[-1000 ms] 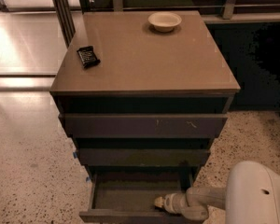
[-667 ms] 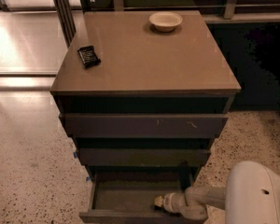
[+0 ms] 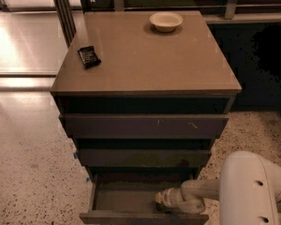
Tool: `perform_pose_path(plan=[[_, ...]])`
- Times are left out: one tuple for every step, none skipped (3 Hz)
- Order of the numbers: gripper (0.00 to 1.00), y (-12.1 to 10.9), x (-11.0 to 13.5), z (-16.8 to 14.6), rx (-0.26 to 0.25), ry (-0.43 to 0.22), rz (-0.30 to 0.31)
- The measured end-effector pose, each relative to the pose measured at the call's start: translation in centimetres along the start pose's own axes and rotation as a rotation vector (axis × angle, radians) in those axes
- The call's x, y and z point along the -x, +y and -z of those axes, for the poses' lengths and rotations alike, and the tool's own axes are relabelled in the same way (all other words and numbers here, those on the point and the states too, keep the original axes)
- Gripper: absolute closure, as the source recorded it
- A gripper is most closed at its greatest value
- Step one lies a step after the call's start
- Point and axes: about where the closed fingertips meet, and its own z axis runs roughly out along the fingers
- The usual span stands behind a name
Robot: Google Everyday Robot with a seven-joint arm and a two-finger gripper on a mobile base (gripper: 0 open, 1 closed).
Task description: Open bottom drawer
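— Where is the bottom drawer [image 3: 124, 200]?
— At the foot of the desk [image 3: 145, 69], under the other two. It stands pulled out toward the camera, well past the fronts above it, and its shallow dark inside shows. Its front edge lies along the lower border of the view.

— And the hand [image 3: 163, 198]?
— Inside that drawer, in the right half, just behind the front edge. It points left, lying low over the drawer floor. The pale arm [image 3: 253, 186] comes in from the lower right corner.

— Is it clenched or released?
— I cannot tell. I also cannot tell whether it touches the drawer.

— The other drawers?
— The top drawer [image 3: 145, 125] is the widest and has pale scratches right of its middle. The middle drawer [image 3: 145, 157] is plain and dark. Each sits a step further back than the one above.

— Anything on the desk?
— A pale bowl [image 3: 166, 21] near the back edge, right of centre, and a small dark packet [image 3: 89, 56] near the left edge, well apart from it.

— The floor [image 3: 33, 172]?
— Speckled, and glossy further back on the left.
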Motion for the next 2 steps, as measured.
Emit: perform_pose_path(plan=[[0.14,0.48,0.66,0.56,-0.05,0.004,0.043],[0.0,0.49,0.67,0.56,-0.051,0.005,0.044]])
